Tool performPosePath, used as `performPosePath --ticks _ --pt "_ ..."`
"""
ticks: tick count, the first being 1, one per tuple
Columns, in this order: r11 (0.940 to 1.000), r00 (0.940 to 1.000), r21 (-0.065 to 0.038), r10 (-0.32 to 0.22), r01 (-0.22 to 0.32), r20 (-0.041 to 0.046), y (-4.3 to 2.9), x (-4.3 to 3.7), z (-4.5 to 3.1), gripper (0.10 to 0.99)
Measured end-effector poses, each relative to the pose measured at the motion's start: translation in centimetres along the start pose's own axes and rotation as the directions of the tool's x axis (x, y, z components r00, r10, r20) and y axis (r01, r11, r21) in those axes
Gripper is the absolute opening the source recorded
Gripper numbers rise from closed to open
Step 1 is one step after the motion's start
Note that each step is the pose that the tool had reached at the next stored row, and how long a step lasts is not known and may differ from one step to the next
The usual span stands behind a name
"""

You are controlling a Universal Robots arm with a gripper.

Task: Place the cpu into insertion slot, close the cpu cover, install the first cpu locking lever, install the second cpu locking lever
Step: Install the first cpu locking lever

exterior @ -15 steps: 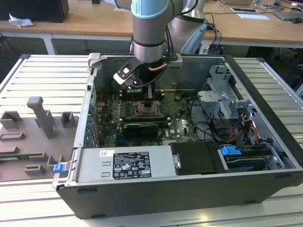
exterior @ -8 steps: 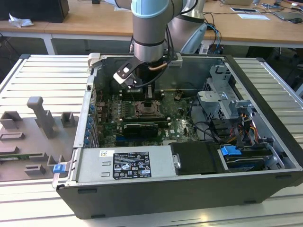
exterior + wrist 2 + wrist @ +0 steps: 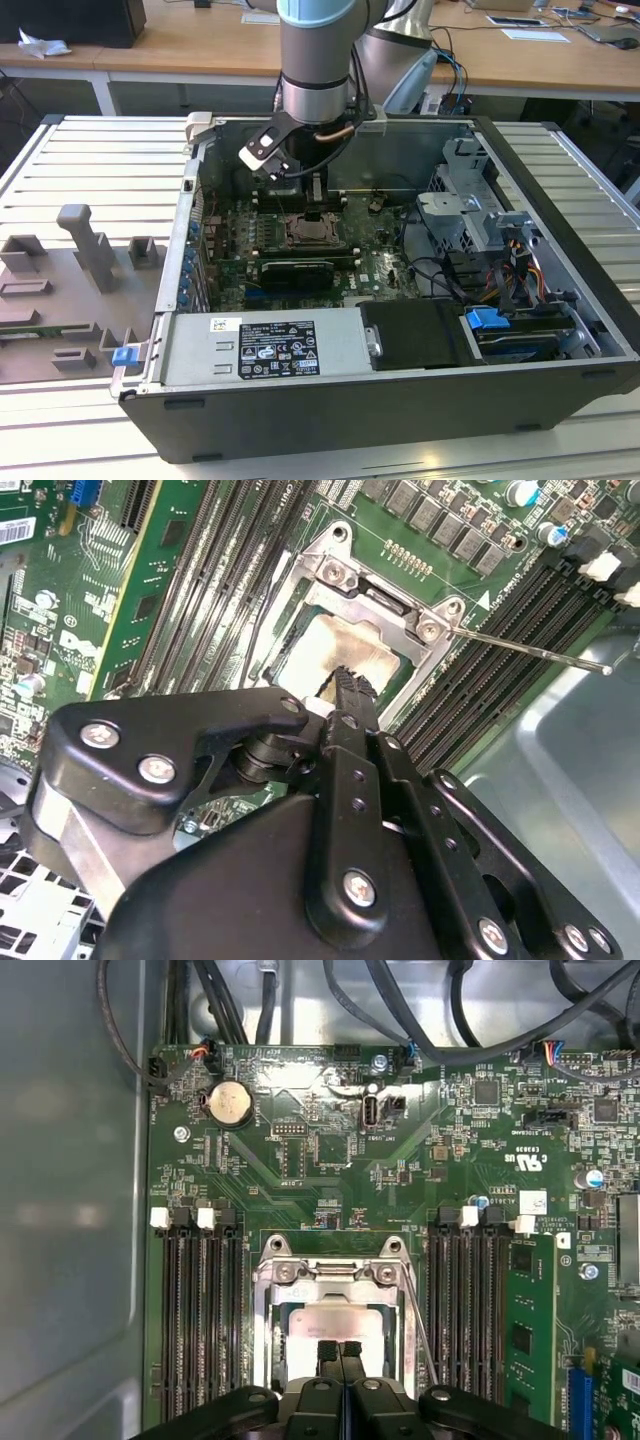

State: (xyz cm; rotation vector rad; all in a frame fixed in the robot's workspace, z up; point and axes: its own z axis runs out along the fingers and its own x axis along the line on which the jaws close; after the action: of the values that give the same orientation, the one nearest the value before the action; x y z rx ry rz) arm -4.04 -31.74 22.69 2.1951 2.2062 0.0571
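Your end effector [image 3: 340, 1348] has its fingers pressed together with nothing between them, tips poised over the socket just above the middle of the exterior view. The cpu [image 3: 335, 1320] lies in its slot, its pale top showing through the window of the cpu cover [image 3: 330, 1272], which appears folded down over it. A thin locking lever [image 3: 540, 652] juts free of the frame, so the cover is probably unclamped. Joined tips suit pushing rather than gripping.

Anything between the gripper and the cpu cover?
Nothing visible. The gripper hangs directly over the cpu, framed by the cpu cover; a thin locking lever lies alongside, not between.
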Motion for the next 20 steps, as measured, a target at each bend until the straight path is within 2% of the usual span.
performPosePath --ticks 7,12,16,20 --pt "1.0 1.0 0.0 0.0 0.0 0.0 0.02 0.0 -0.49 0.106" --pt "1.0 1.0 0.0 0.0 0.0 0.0001 0.05 0.01 -1.13 0.106" --pt "1.0 1.0 0.0 0.0 0.0 0.0024 0.17 0.03 -3.57 0.106" --pt "1.0 1.0 0.0 -0.006 0.006 0.0028 0.19 0.04 -4.16 0.106"
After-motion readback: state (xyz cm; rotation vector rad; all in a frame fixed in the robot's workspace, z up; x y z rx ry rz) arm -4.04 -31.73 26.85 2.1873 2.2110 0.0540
